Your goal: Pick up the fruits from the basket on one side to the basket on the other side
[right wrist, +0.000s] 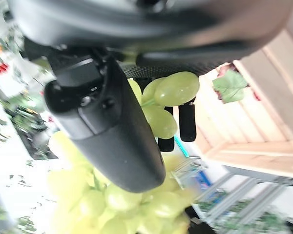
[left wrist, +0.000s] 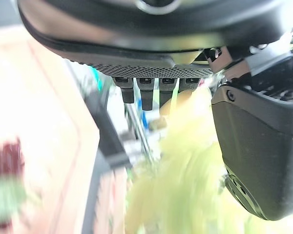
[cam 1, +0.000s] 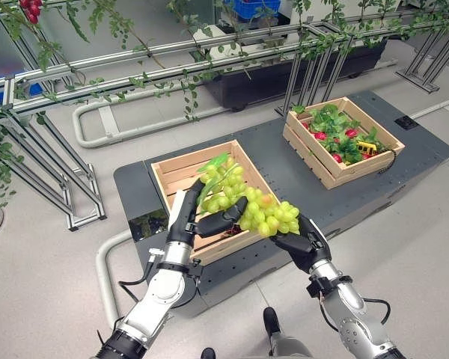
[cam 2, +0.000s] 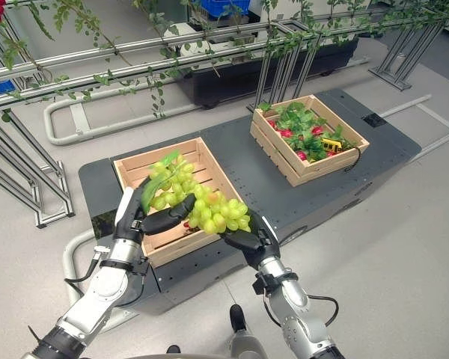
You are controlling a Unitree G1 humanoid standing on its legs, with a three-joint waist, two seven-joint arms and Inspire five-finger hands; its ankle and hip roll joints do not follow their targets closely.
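A bunch of green grapes (cam 1: 247, 202) with a leaf hangs over the front right corner of the near wooden crate (cam 1: 172, 173). My left hand (cam 1: 188, 213) stands upright against the bunch's left side, its thumb (cam 1: 226, 221) reaching across under the grapes. My right hand (cam 1: 305, 241) cups the bunch's right end from below, and the grapes (right wrist: 167, 100) sit between its thumb and curled fingers. The far crate (cam 1: 323, 176) at the right holds green leaves and red fruit (cam 1: 349, 133). A red fruit and a leaf lie inside the near crate (right wrist: 263, 112).
Both crates stand on a dark low platform (cam 1: 284, 168). A metal frame with trailing vines (cam 1: 165, 60) crosses behind it, with a dark planter trough (cam 1: 284, 75) beyond. White pipe rails (cam 1: 105, 127) lie on the floor at the left.
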